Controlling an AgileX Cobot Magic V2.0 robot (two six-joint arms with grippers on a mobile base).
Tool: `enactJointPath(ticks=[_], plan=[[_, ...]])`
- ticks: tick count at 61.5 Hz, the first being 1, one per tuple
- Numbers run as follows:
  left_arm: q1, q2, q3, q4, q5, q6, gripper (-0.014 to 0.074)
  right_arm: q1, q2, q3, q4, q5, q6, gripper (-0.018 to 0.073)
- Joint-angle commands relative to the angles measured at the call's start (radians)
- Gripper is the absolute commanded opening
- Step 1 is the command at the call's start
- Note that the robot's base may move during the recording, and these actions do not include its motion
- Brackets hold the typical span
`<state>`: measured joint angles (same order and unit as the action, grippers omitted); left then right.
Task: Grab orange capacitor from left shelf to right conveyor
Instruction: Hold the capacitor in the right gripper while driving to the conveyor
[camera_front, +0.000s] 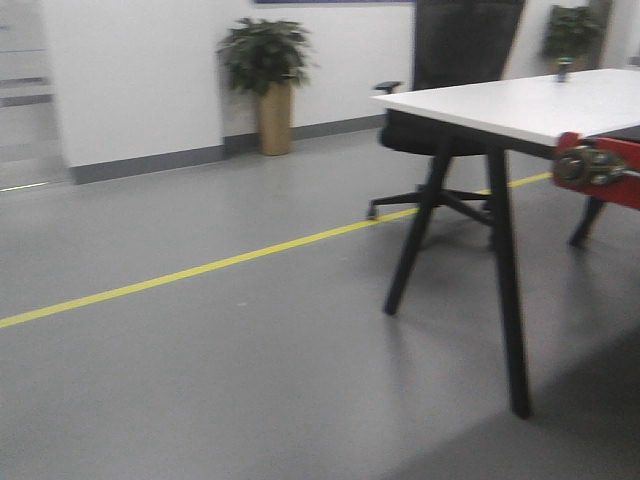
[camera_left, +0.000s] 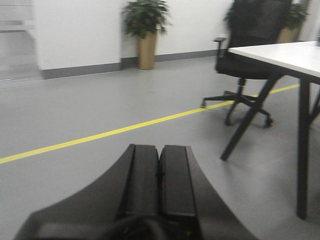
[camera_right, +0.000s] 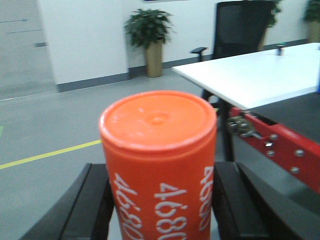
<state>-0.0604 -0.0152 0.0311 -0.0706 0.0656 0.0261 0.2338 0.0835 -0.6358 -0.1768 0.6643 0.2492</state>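
In the right wrist view my right gripper (camera_right: 160, 200) is shut on the orange capacitor (camera_right: 159, 150), an orange cylinder with white "4680" on its side, held between the two black fingers (camera_right: 92, 200) above the floor. To its right is the conveyor's red front edge (camera_right: 280, 145) with the dark belt (camera_right: 295, 112) behind it. The red end also shows in the front view (camera_front: 600, 168). In the left wrist view my left gripper (camera_left: 160, 150) is shut and empty over the grey floor. The left shelf is out of view.
A white table (camera_front: 520, 105) on black legs (camera_front: 505, 290) stands at right, with a black office chair (camera_front: 450, 90) behind it. A yellow floor line (camera_front: 200, 268) crosses the grey floor. A potted plant (camera_front: 268, 80) stands by the white wall.
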Motion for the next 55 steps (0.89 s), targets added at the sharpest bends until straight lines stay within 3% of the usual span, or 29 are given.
enactJointPath(ticks=[1,55], plan=[[0.0,-0.007,-0.004,-0.003,-0.089,-0.002,-0.0127,0.002,0.02,-0.027,-0.015,-0.087,-0.002,0.0151],[0.0,-0.007,-0.004,-0.003,-0.089,-0.002,-0.0127,0.002,0.02,-0.027,-0.015,-0.087,-0.002,0.0151]])
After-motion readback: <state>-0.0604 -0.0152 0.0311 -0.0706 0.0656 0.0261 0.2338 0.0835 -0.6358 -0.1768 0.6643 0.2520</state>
